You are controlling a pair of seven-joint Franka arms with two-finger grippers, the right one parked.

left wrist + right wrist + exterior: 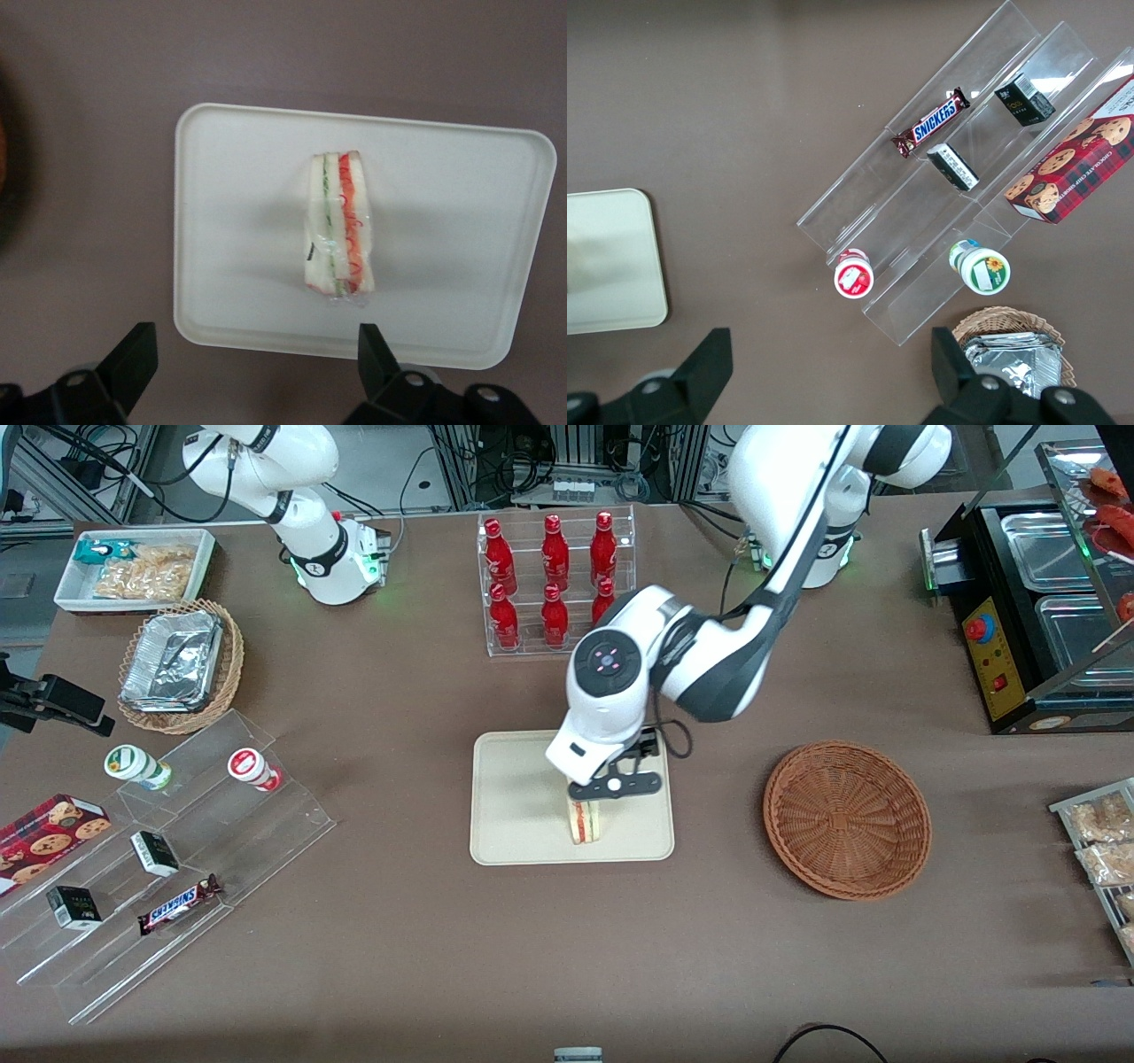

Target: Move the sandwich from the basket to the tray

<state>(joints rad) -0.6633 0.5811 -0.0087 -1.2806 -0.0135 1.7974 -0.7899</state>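
Observation:
The sandwich [585,822] is a wrapped wedge of white bread with red and green layers. It stands on its edge on the beige tray [514,797], near the tray's middle. My left gripper [592,799] hangs high over the tray and is open and empty. In the left wrist view the sandwich [341,226] rests on the tray [239,177], and the gripper [254,343] has its two black fingers spread wide, clear of the sandwich. The reddish-brown wicker basket [846,819] sits empty beside the tray, toward the working arm's end of the table.
A clear rack of red bottles [556,580] stands farther from the front camera than the tray. Acrylic shelves [177,850] with snacks, a tan basket of foil trays [177,664] and a white bin [133,567] lie toward the parked arm's end. A black appliance [1028,602] and bagged snacks [1103,841] lie toward the working arm's end.

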